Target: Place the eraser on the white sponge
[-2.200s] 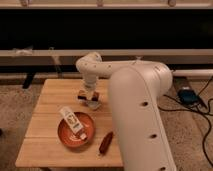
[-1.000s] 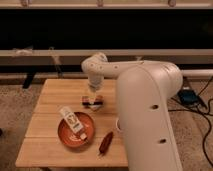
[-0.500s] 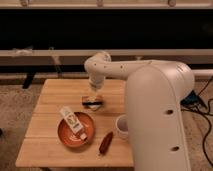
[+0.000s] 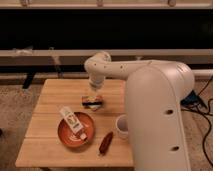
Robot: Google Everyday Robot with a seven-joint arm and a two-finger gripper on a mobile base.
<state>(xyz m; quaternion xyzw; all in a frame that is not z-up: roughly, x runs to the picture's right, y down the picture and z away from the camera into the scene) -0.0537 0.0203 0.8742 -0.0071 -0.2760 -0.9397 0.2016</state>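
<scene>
The white sponge (image 4: 88, 100) lies on the wooden table (image 4: 50, 95), near its back middle. The eraser (image 4: 95, 105), a small dark block, lies across the sponge's back part; I cannot tell whether it rests fully on it. My gripper (image 4: 94, 94) points down directly above them. Its tips merge with the dark block in my view, so contact is unclear.
An orange-brown plate (image 4: 64, 138) holds a cream labelled carton (image 4: 71, 121) at the front left. A white cup (image 4: 121, 126) and a reddish-brown pod-shaped thing (image 4: 105, 142) sit at the front right. My bulky white arm (image 4: 155, 115) covers the table's right side.
The arm's body has swung to the right, uncovering the white cup. The gripper has stayed over the sponge and eraser, shifting slightly right.
</scene>
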